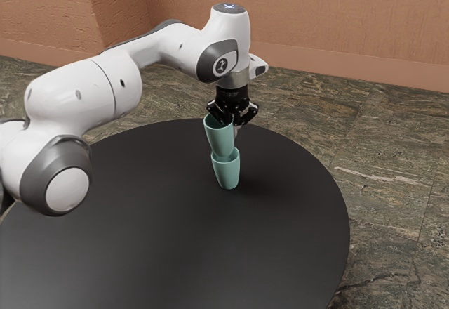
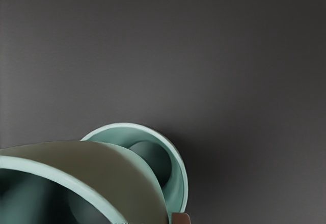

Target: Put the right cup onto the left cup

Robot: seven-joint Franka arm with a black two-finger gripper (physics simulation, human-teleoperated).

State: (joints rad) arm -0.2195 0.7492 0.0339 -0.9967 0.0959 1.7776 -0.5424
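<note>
While the upper cup [image 1: 221, 140] is over the mouth of the lower cup [image 1: 226, 174], the task seems to be in its placing step. I judge that the upper one is the right cup of the task. The gripper [image 1: 234, 124] appears clamped on the wall of this upper cup, near its rim, with one finger inside and the other outside. The cup leans a little, and its base is at the lower cup's opening; whether it already rests there, I cannot tell. In the wrist view it covers only a part of that opening, so the next move probably calls for a small centring, then a gentle lowering, and only after this the release.

Both cups are smooth, pale green and round, and they narrow toward the base. The table [image 1: 161, 239] has a dark, matt top with a curved edge, and the floor [image 1: 386, 175] looks like veined stone.
</note>
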